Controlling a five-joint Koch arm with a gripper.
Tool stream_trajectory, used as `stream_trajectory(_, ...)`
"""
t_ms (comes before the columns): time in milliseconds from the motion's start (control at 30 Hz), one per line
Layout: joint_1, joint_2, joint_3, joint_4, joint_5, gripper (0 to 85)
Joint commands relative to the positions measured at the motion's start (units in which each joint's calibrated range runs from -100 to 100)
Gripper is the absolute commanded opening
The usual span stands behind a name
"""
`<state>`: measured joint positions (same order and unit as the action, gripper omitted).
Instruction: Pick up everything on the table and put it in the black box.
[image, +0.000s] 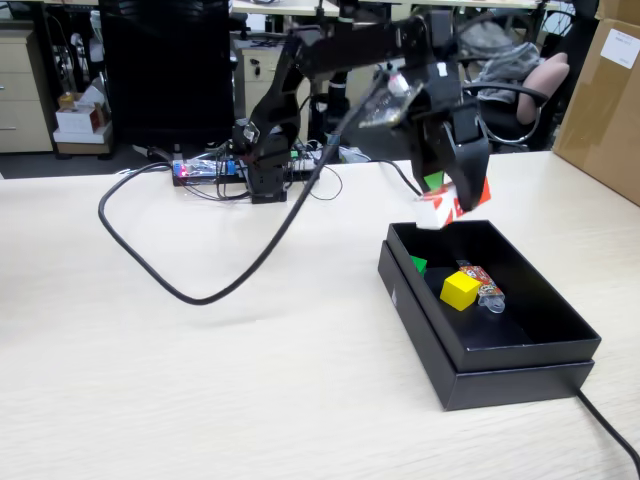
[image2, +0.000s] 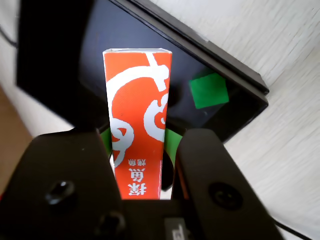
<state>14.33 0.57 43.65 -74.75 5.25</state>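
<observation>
Gripper (image2: 142, 150) fingers (image2: 200, 165) clamp red carton (image2: 137, 100) between them

Wide light beige wood-grain tabletop (image: 200, 380) across the whole fixed view. Resting directly on it: shallow matte black box (image: 520, 370) with stepped double rim at near right; black arm base (image: 268, 180) at far centre; small electronics board with red and blue lights (image: 205, 168) just left of that base; thick black cable (image: 170, 280) looping over the left-centre surface toward the base; second black cable (image: 610, 430) trailing off the near right corner behind the box.
</observation>
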Motion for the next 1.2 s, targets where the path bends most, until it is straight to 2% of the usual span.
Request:
stream_trajectory(0,0.2,1.3,4.6,4.6,0.2,1.2)
stream_trajectory(467,1.0,12.5,2.8,5.3,0.8,2.7)
stream_trajectory(533,1.1,12.8,1.7,5.3,0.7,13.3)
stream_trajectory(600,1.0,12.8,0.9,5.3,0.6,18.4)
stream_trajectory(667,1.0,12.8,-0.1,5.3,0.6,29.7)
stream_trajectory(733,1.0,12.0,-0.9,5.3,0.6,35.8)
stream_trajectory(1167,-0.2,-11.2,-1.6,5.3,0.6,39.4)
